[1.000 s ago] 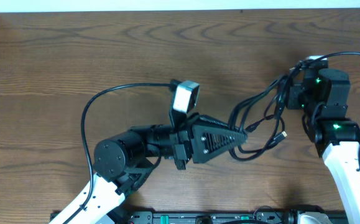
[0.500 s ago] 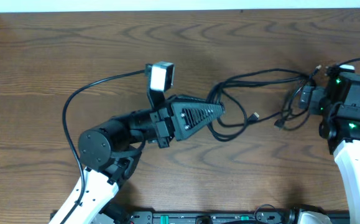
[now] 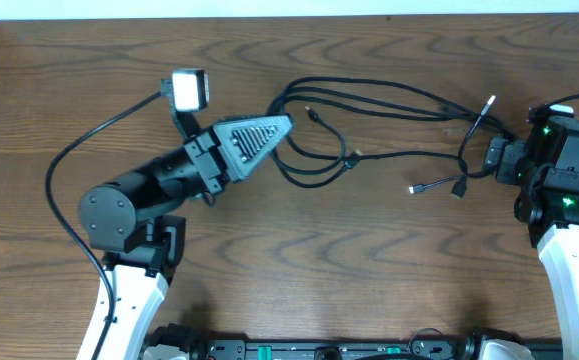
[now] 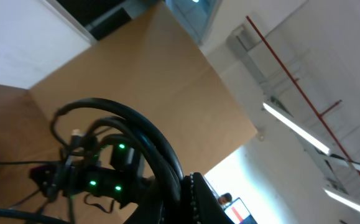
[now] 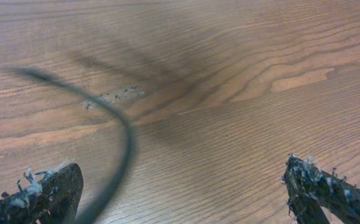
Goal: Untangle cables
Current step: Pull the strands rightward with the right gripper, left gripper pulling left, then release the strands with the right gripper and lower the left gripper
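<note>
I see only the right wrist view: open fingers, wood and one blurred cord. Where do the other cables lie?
Observer: In the overhead view the cables stretch across the table from the left end effector toward the right arm.
Operator: Is the left end effector gripping them?
Observer: Yes, it is shut on their left end.
Operator: Are any plugs free?
Observer: Several plugs lie free on the wood, left of the right arm.

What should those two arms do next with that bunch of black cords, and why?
Probably close the right gripper on the strand that runs through its open jaws. The left gripper is shut on the cables at their far end. They lie spread out but looped together, so a second hold would likely let the arms pull them apart.
</note>
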Motion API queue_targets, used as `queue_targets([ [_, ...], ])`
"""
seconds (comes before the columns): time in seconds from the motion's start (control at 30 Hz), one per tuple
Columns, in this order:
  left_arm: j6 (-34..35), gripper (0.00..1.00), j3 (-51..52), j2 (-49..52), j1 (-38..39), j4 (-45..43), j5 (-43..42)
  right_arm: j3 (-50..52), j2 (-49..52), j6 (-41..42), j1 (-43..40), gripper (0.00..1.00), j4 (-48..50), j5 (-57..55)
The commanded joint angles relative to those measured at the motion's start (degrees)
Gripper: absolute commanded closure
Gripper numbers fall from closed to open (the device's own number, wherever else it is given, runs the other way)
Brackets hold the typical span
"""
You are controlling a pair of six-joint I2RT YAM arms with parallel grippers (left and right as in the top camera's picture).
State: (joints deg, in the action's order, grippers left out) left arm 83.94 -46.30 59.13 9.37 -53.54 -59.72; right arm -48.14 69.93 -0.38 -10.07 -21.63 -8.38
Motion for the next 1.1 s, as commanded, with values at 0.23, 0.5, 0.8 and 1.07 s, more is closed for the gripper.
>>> queue_targets([
  [0.23, 0.9, 0.93, -2.3, -1.1, -9.4, -0.5, -5.2, 0.2, 0.5, 1.2, -0.8, 0.01, 0.0, -1.8],
  [0.5, 0.8, 0.93, -2.3, 0.3, -18.6, 6.8, -9.2, 0.2, 0.5, 1.2, -0.8, 0.01, -0.1, -1.2],
  [0.8, -1.6, 0.93, -2.2, 4.2, -19.8, 6.8, -17.9, 0.2, 0.5, -2.9, -0.8, 0.01, 0.0, 14.3],
  [1.07, -2.0, 0.92, -2.1, 6.1, -19.8, 6.8, -20.5, 0.2, 0.5, -22.8, -0.8, 0.01, -2.2, 45.2],
])
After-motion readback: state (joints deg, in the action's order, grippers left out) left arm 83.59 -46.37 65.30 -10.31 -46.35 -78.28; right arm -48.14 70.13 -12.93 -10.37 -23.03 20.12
